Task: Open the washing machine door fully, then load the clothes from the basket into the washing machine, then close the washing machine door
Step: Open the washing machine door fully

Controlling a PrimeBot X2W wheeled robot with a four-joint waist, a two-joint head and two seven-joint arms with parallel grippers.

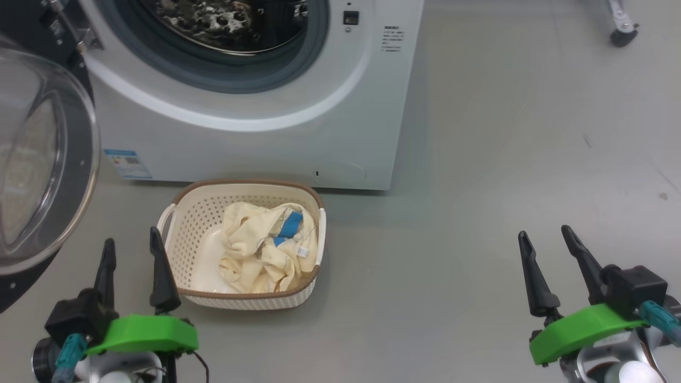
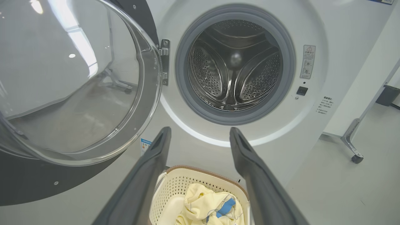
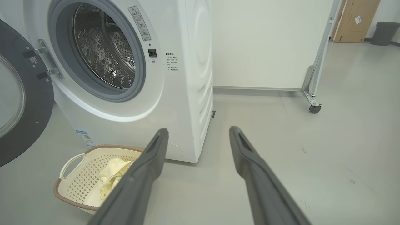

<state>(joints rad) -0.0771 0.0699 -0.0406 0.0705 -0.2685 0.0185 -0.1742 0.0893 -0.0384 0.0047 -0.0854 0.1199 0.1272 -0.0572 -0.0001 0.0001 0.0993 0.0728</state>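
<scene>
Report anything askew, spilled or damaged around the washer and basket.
Nothing stands out. The washing machine door stands open, the basket sits upright before the washing machine with the clothes inside, and the left gripper and right gripper are open, empty.

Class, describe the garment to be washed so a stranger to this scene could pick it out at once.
Find the big white washing machine, its door swung open. On the floor before it stands a cream perforated basket. The clothes lie inside: one crumpled pale yellow garment, told apart by its bright blue patch and white tag.
</scene>
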